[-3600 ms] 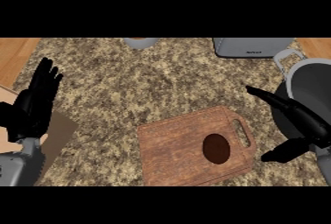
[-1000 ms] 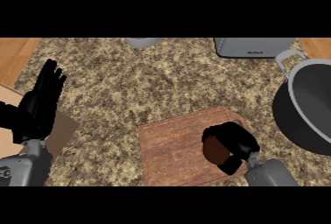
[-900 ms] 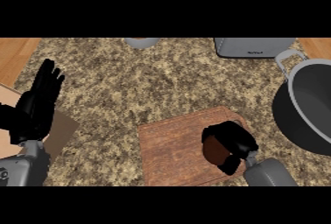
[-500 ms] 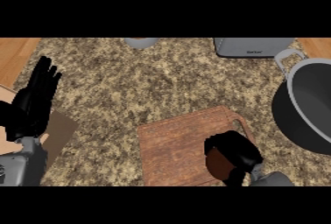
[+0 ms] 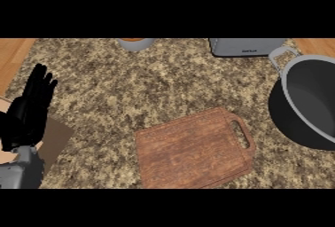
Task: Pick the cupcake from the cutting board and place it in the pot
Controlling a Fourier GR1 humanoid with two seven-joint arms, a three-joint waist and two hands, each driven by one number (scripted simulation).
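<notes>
Fingers (image 5: 40, 84) of the left hand (image 5: 26, 119) stood straight and spread, resting at the view's left edge, holding nothing. Its right hand was out of view, fingers untellable. No cupcake showed on the cutting board (image 5: 193, 148) or visibly in the pot (image 5: 307, 111). Risk: if carried off-frame, it could clip the pot's rim and land on the bench (image 5: 163, 80).

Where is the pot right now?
Head view, right side: the pot is partly cut off by the right edge. It stands just right of the cutting board, at its handle end, and below the grey appliance at the top.
</notes>
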